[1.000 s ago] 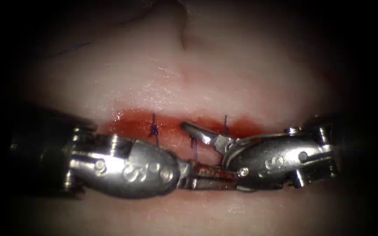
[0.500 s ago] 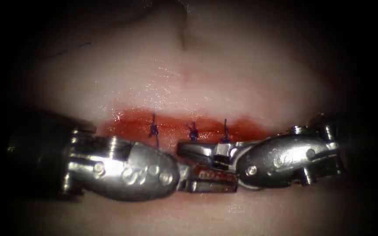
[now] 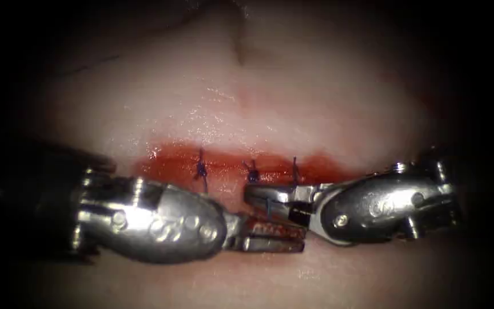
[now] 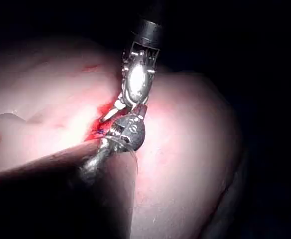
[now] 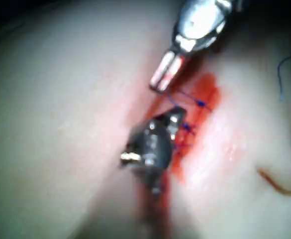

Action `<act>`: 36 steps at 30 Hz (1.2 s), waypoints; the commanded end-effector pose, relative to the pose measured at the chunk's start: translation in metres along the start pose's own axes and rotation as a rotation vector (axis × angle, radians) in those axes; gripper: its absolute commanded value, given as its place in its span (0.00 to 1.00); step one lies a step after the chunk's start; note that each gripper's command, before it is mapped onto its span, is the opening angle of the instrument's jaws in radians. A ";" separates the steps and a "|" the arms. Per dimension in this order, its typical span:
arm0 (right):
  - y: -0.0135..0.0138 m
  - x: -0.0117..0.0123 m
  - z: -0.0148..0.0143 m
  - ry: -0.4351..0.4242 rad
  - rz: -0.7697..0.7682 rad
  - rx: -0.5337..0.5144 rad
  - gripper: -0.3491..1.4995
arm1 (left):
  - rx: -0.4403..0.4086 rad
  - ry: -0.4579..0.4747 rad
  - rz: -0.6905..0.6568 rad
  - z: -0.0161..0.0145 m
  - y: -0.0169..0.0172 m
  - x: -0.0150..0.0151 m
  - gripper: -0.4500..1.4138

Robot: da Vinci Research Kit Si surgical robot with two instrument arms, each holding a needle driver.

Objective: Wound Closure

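While tools [image 3: 270, 226] meet, loose thread [image 5: 280, 74] beyond stitches [image 5: 190, 127]

We find no readable text. Left tool [image 3: 270, 236] body carries embossed rounded marks just behind jaws, illegible to us. Right tool [image 3: 270, 201] body carries similar raised marks behind its jaws, also illegible. No labels, brands, numbers elsewhere.
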 end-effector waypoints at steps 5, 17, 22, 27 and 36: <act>0.0029 0.0010 -0.0083 -0.002 0.069 -0.089 0.95 | -0.025 0.007 0.005 0.0006 0.0020 -0.0007 0.00; 0.0033 0.0005 -0.0094 0.010 0.084 -0.134 0.98 | -0.291 0.006 -0.032 0.0004 0.0062 -0.0006 0.40; 0.0031 -0.0001 -0.0091 0.007 0.078 -0.135 0.98 | -0.330 0.004 -0.106 0.0006 0.0065 0.0000 0.87; 0.0030 -0.0002 -0.0090 0.007 0.077 -0.136 0.98 | -0.337 0.026 -0.232 0.0001 0.0060 0.0000 0.97; 0.0027 -0.0003 -0.0090 0.007 0.074 -0.136 0.98 | -0.300 0.030 -0.350 -0.0020 0.0035 -0.0029 0.93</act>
